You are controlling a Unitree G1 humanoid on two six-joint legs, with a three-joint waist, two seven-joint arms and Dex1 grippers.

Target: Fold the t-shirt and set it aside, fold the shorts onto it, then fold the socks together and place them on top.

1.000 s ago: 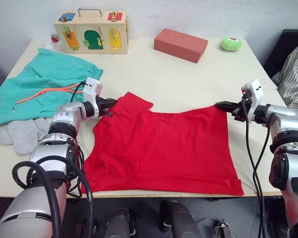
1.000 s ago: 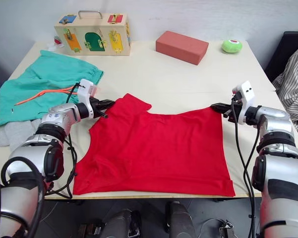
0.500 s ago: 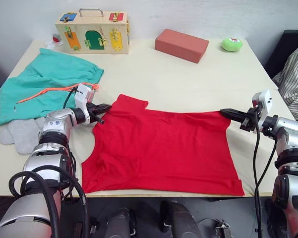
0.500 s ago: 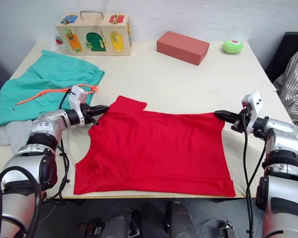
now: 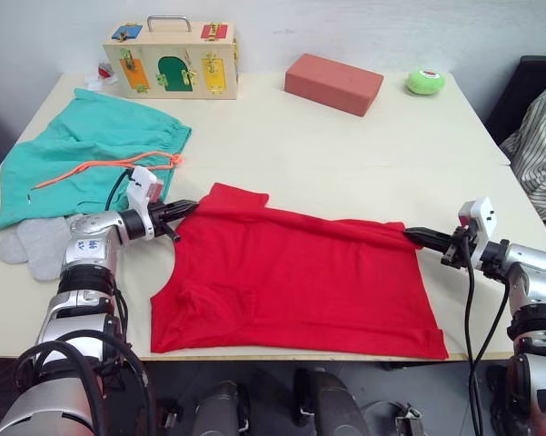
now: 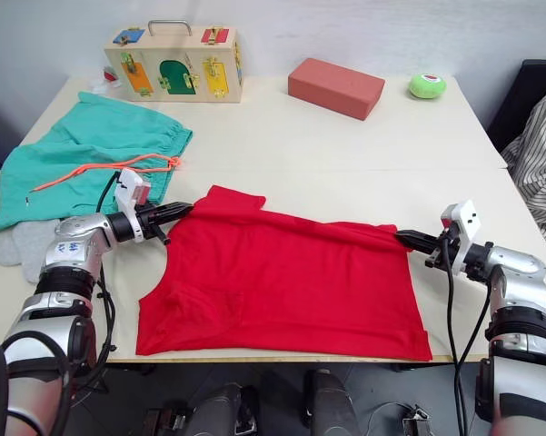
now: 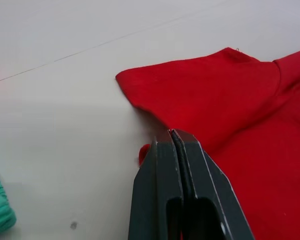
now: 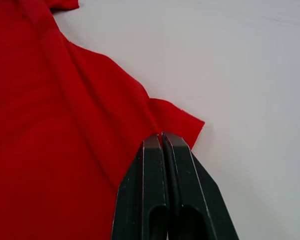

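The red t-shirt lies spread across the front of the table, its far edge drawn toward me into a slanted line. My left gripper is shut on the t-shirt's far left shoulder edge. My right gripper is shut on its far right corner. The teal shorts with an orange drawstring lie at the left of the table. Beside my left arm, the grey socks rest next to the shorts' near edge.
A wooden latch box stands at the back left. A red-brown brick and a green round object sit at the back right. Striped cloth shows off the table's right edge.
Both grippers have pulled the t-shirt's far edge toward the table's front, so less of the shirt shows. The shorts and socks have not moved.
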